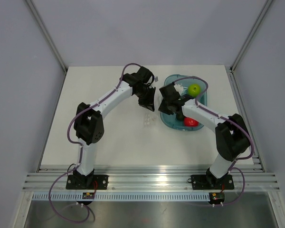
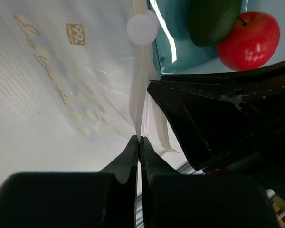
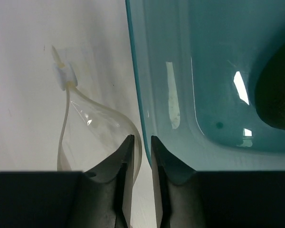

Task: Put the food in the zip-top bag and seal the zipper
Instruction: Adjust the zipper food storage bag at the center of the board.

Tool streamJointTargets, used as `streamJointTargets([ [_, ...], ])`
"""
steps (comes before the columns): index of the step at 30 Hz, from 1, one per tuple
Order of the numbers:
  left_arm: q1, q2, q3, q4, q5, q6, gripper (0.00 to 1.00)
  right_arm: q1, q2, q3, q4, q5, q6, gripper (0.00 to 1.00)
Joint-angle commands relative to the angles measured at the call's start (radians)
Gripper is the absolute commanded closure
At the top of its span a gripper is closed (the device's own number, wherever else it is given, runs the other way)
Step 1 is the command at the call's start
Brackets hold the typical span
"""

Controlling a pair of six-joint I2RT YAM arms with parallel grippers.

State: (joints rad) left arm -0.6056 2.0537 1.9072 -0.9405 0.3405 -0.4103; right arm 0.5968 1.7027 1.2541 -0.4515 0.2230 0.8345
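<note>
My left jaws are pressed fully together on the mouth edge of the zip-top bag [image 2: 61,85]. They pinch the zipper [image 2: 137,102] strip a little below its round white tab [image 2: 142,28]. The bag's clear printed film spreads away to one side of that strip.

My right jaws stand a narrow gap apart and clamp nothing. The bag's other lip bows outward and curves down into that gap, close against one finger; I cannot tell whether it touches. These jaws sit just beside the left rim of the teal tray [image 3: 180,71], which rests on the counter [image 1: 99,71].

From above, both jaws meet at the bag, between the tray and the middle of the counter. The food [image 2: 211,19] lies in the tray, outside the bag, right beside the red apple [image 2: 249,40]. A green apple [image 1: 194,89] sits at the tray's far end.
</note>
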Motion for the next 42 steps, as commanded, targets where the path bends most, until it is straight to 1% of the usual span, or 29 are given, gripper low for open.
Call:
streamJointTargets([
  [1, 0.000, -0.007, 0.000, 0.023, 0.034, 0.016, 1.00, 0.008, -0.055, -0.001, 0.027, -0.007, -0.012, 0.72],
  [6, 0.000, -0.020, 0.000, 0.020, 0.028, 0.025, 1.00, 0.008, -0.054, 0.010, 0.022, -0.040, -0.034, 0.65],
  [9, 0.001, -0.032, -0.002, 0.019, 0.029, 0.036, 1.00, 0.008, -0.041, 0.030, 0.013, -0.063, -0.041, 0.65],
  [13, 0.000, -0.041, -0.004, 0.011, 0.019, 0.044, 1.00, 0.008, -0.072, 0.013, 0.062, -0.111, -0.051, 0.63],
  [19, 0.000, -0.044, -0.005, 0.017, 0.028, 0.041, 1.00, 0.027, -0.060, 0.062, 0.036, -0.120, -0.071, 0.59],
  [23, 0.001, -0.059, -0.008, 0.017, 0.025, 0.042, 1.00, 0.032, -0.055, 0.050, 0.057, -0.131, -0.055, 0.59],
  [24, 0.001, -0.063, -0.008, 0.016, 0.023, 0.045, 1.00, 0.032, -0.060, 0.039, 0.065, -0.137, -0.054, 0.56],
  [25, 0.001, -0.066, -0.011, 0.014, 0.023, 0.047, 1.00, 0.032, -0.057, 0.039, 0.068, -0.139, -0.055, 0.56],
  [28, 0.001, -0.079, -0.010, 0.012, 0.032, 0.047, 1.00, 0.034, -0.017, 0.073, 0.027, -0.137, -0.063, 0.56],
  [34, 0.009, -0.122, -0.002, 0.016, 0.060, 0.044, 1.00, 0.046, 0.052, 0.120, 0.023, -0.152, -0.074, 0.56],
  [38, 0.018, -0.139, -0.011, 0.017, 0.081, 0.041, 1.00, 0.052, 0.083, 0.139, 0.039, -0.168, -0.071, 0.59],
  [39, 0.020, -0.142, -0.020, 0.019, 0.081, 0.042, 1.00, 0.052, 0.090, 0.146, 0.036, -0.165, -0.068, 0.67],
  [41, 0.026, -0.155, -0.030, 0.016, 0.077, 0.045, 1.00, 0.052, 0.094, 0.153, 0.014, -0.142, -0.063, 0.75],
  [42, 0.030, -0.159, -0.034, 0.016, 0.078, 0.047, 1.00, 0.052, 0.089, 0.153, 0.004, -0.101, -0.063, 0.83],
])
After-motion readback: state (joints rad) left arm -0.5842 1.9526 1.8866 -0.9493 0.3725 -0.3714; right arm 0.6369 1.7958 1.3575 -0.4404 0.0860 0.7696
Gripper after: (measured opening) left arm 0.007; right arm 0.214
